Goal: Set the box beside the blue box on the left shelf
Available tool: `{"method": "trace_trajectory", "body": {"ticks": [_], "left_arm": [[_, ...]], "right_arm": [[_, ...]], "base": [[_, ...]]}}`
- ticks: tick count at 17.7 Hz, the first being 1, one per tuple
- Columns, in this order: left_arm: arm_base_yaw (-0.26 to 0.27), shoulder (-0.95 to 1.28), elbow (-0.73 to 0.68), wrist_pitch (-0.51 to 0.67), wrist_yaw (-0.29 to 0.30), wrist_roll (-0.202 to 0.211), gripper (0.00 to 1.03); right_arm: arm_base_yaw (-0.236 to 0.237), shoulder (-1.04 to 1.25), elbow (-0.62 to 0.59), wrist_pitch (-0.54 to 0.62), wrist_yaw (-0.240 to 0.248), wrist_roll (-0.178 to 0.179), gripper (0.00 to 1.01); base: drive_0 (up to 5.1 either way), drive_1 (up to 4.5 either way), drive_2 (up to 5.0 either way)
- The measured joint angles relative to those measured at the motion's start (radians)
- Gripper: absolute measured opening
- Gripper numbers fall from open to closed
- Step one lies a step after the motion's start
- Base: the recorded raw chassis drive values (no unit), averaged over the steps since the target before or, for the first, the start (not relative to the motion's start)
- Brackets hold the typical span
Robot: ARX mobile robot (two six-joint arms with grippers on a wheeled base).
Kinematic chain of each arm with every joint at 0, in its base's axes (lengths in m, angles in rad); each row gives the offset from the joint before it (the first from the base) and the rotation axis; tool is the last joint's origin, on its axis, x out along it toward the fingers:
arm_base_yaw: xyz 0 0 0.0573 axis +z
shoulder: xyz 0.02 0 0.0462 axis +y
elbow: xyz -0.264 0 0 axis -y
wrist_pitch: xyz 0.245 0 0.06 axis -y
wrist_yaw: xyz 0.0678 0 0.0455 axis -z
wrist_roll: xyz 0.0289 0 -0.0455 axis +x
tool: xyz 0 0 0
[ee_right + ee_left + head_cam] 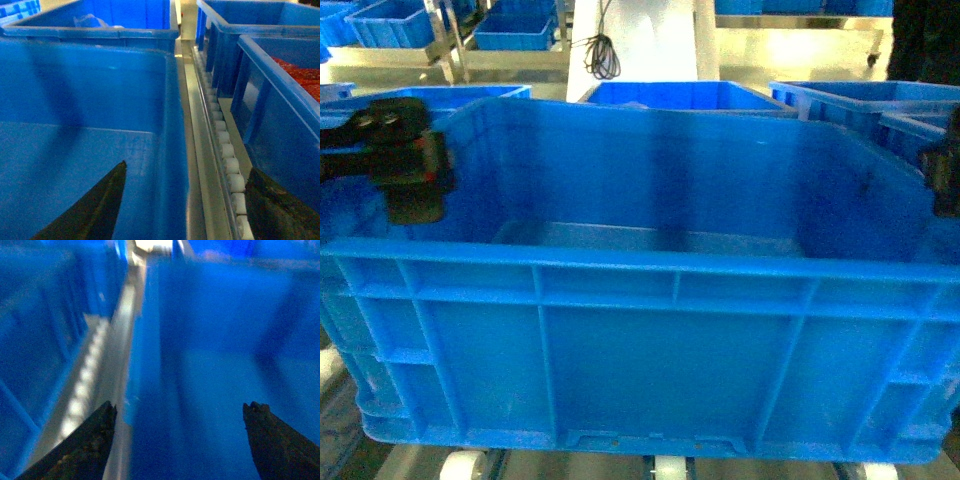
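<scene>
One box point(650, 340) upright (open top), long axis left-right.

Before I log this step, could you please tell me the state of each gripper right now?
Left gripper: open, its fingers astride the left wall of the box.
Right gripper: open, its fingers astride the box's right wall.

Glossy ribbed plastic box point(650, 360); shelf point(200, 150) of dull metal, white plastic rollers.
</scene>
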Motion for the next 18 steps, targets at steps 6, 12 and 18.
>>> {"method": "trace_trajectory", "body": {"ticks": [6,12,18], "left_arm": [[0.115,-0.28,-0.383,0.424,0.048,0.116,0.07],[0.248,-0.563,-0.524,0.313,0.161,0.116,0.02],[0.24,-0.89,-0.599,0.073,0.176,0.116,0.02]], "right_arm": [[-0.06,-0.27,-0.381,0.36,-0.043,-0.031,0.01],[-0.129,-0.502,-0.557,0.304,-0.109,-0.034,0.01],[-0.129,-0.956,-0.603,-0.065,-0.109,-0.034,0.01]], "base": [[0.0,0.0,0.0],[0.0,0.0,0.0],[0.0,0.0,0.0]]}}
